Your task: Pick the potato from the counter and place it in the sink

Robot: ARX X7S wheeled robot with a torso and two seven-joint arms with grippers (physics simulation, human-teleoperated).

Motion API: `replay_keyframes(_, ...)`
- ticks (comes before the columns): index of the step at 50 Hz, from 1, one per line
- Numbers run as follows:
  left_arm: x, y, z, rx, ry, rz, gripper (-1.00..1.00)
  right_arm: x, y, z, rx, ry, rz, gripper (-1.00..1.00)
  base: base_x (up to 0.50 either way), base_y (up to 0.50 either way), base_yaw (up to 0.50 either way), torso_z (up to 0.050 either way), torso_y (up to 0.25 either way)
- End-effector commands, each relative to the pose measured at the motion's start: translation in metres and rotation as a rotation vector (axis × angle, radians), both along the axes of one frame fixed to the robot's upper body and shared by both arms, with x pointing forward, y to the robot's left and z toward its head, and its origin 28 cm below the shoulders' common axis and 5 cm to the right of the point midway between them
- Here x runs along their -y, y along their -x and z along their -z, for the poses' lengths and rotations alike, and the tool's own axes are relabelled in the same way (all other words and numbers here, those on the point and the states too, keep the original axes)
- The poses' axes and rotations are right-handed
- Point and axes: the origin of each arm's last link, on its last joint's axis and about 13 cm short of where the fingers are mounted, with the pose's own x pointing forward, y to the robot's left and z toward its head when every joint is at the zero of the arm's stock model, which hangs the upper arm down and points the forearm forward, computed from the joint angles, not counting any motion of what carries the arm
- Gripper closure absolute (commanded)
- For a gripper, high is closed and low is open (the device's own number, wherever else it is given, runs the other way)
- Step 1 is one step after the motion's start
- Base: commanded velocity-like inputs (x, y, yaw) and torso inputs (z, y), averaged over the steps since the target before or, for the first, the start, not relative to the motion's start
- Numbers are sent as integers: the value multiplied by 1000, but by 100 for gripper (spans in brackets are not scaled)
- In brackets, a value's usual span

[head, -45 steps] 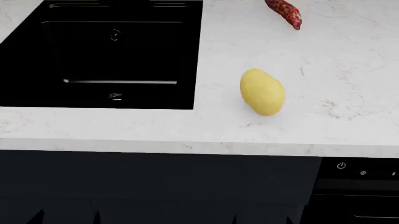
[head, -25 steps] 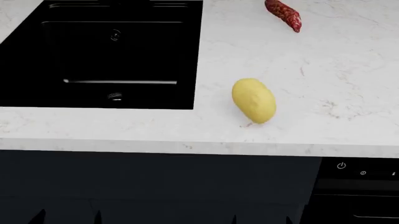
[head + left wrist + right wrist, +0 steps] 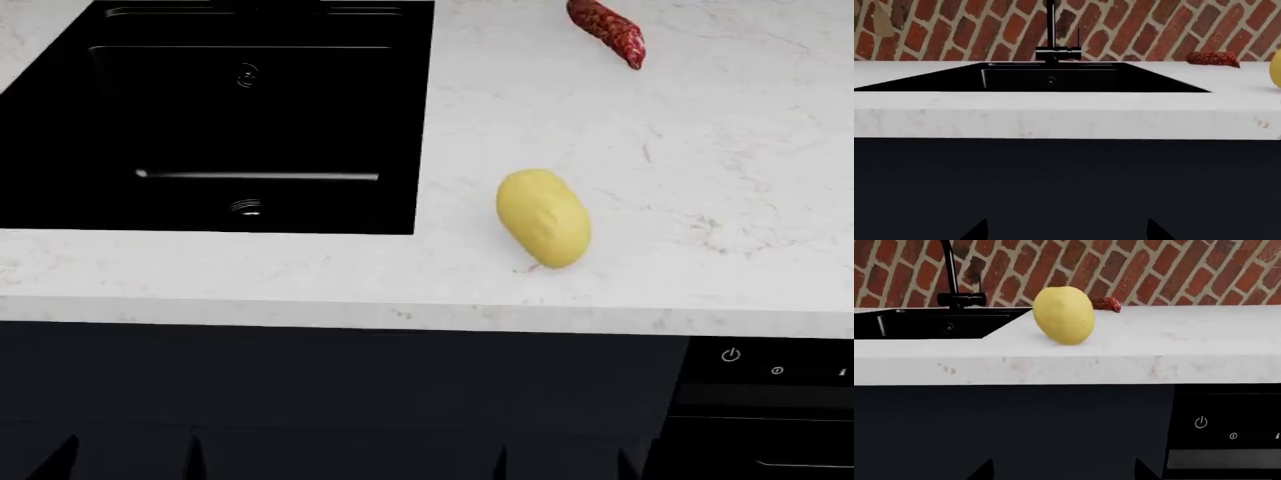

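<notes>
Below, both fingers apart, empty

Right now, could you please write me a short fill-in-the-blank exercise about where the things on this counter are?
1. The potato lies on the white ____, not in the basin.
2. In the head view, the black sink is to the potato's ____.
3. The red-speckled sausage lies ____ from the counter's front edge than the potato.
4. Behind the sink, a faucet stands before a ____ wall.

Missing words: counter; left; farther; brick
</notes>
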Motion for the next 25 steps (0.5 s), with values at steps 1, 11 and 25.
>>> replay_keyframes(1,-3,3,-25,31,-18,-29,-100,1,4,-22,57,-2,-4,-100,0,0,0,0,0)
replay_keyframes(11,-21,-11,-70,-27,-60,-31,-100,17,0,-75,73,77,15,-100,0,0,0,0,0)
replay_keyframes(25,-58,-30,-136,15,-37,-83,-100,44,-4,-133,69,89,18,-100,0,0,0,0,0)
